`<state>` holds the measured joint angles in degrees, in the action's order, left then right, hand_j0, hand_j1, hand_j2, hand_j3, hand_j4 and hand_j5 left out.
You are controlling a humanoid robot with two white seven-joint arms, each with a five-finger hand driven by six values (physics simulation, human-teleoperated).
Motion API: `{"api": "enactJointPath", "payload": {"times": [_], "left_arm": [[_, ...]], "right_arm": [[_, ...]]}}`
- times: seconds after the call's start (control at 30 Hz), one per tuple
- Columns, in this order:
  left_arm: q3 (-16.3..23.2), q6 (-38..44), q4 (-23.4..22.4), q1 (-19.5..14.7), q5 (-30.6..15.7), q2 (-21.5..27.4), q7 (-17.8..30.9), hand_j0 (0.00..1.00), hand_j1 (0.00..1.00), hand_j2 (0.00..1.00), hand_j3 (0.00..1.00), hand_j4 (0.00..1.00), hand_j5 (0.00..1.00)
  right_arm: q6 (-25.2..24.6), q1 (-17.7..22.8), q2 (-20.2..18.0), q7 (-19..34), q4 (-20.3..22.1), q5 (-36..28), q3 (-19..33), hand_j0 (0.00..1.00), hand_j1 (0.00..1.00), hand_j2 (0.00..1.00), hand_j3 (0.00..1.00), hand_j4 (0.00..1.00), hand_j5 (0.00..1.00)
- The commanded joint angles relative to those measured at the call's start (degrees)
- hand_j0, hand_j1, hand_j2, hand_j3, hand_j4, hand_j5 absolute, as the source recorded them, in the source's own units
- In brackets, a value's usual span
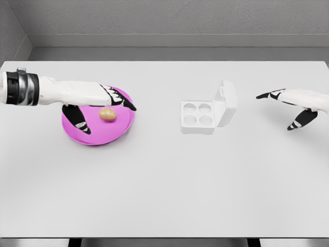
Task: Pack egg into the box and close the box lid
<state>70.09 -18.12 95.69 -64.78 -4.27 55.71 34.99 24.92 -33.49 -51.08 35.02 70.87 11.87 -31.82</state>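
Note:
A tan egg [107, 114] lies on a magenta plate [97, 138] at the left of the white table. My left hand [103, 110] hovers over the plate with fingers spread around the egg, the thumb below-left of it and the other fingers above it; it holds nothing. A white egg box [198, 117] with four empty cups stands right of centre, its lid [226, 102] raised upright on the right side. My right hand [290, 105] hangs open at the right edge, well right of the box.
The white table [164, 185] stretches wide in front of the plate and box. A grey wall runs behind its far edge.

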Motion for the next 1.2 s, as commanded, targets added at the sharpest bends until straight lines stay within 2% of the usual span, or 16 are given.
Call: {"api": "enactJointPath", "payload": {"times": [0.0, 0.1, 0.33, 0.4, 0.47, 0.67, 0.7, 0.83, 1.03, 1.17], "left_arm": [[0.3, 1.2, -1.1, 0.0, 3.2, -0.2, 0.0, 1.00, 1.00, 1.00, 1.00, 1.00, 1.00], [1.0, 1.2, -5.6, -0.3, 6.6, -2.9, 0.0, 1.00, 1.00, 1.00, 1.00, 1.00, 1.00], [0.9, 0.7, -5.5, -0.5, 6.6, -3.2, 0.0, 1.00, 1.00, 1.00, 1.00, 1.00, 1.00], [0.9, 0.7, -6.0, -0.4, 6.7, -3.5, 0.0, 1.00, 1.00, 1.00, 1.00, 1.00, 1.00], [0.9, 0.7, -6.8, -0.2, 6.6, -3.9, 0.0, 1.00, 1.00, 1.00, 1.00, 1.00, 1.00], [0.4, 0.6, -16.4, 0.4, 6.7, -9.2, 0.0, 1.00, 1.00, 1.00, 1.00, 1.00, 1.00], [0.6, 0.5, -17.8, 0.5, 6.8, -9.8, 0.0, 1.00, 1.00, 1.00, 1.00, 1.00, 1.00], [0.2, 0.5, -20.5, 1.0, 6.8, -10.5, 0.0, 1.00, 1.00, 1.00, 1.00, 1.00, 1.00], [0.0, 0.7, -20.7, 2.1, 6.8, -10.6, 0.0, 1.00, 1.00, 1.00, 1.00, 1.00, 1.00], [0.1, 0.8, -23.6, 2.5, 6.8, -13.1, 0.0, 1.00, 1.00, 1.00, 1.00, 1.00, 1.00]], "right_arm": [[0.1, 0.0, -0.1, 0.0, 0.1, -0.2, -0.1, 1.00, 1.00, 1.00, 1.00, 1.00, 1.00], [0.1, -0.3, -0.1, 0.0, 0.1, -0.2, -0.1, 1.00, 1.00, 1.00, 1.00, 1.00, 1.00], [0.9, -2.4, -1.8, 0.0, 0.1, -0.1, -2.8, 1.00, 1.00, 1.00, 1.00, 1.00, 1.00], [4.3, -2.4, -2.6, 0.0, -0.1, -0.2, -3.0, 1.00, 1.00, 1.00, 1.00, 1.00, 1.00], [5.4, -2.7, -2.7, 0.0, -0.1, -0.2, -2.8, 1.00, 1.00, 1.00, 1.00, 1.00, 1.00], [6.3, -2.5, -5.2, 0.0, 1.6, -0.1, -2.9, 1.00, 1.00, 1.00, 1.00, 1.00, 1.00], [7.6, -2.5, -5.2, 0.0, 1.9, -0.1, -3.0, 1.00, 1.00, 1.00, 1.00, 1.00, 1.00], [7.9, -2.5, -4.6, 0.0, 1.9, -0.1, -3.0, 1.00, 1.00, 1.00, 1.00, 1.00, 1.00], [7.9, -2.1, -2.9, 0.0, 1.5, -0.1, -2.9, 1.00, 1.00, 1.00, 1.00, 1.00, 1.00], [7.9, -2.1, -2.6, 0.0, 1.6, -0.2, -3.0, 1.00, 1.00, 1.00, 1.00, 1.00, 1.00]]}}
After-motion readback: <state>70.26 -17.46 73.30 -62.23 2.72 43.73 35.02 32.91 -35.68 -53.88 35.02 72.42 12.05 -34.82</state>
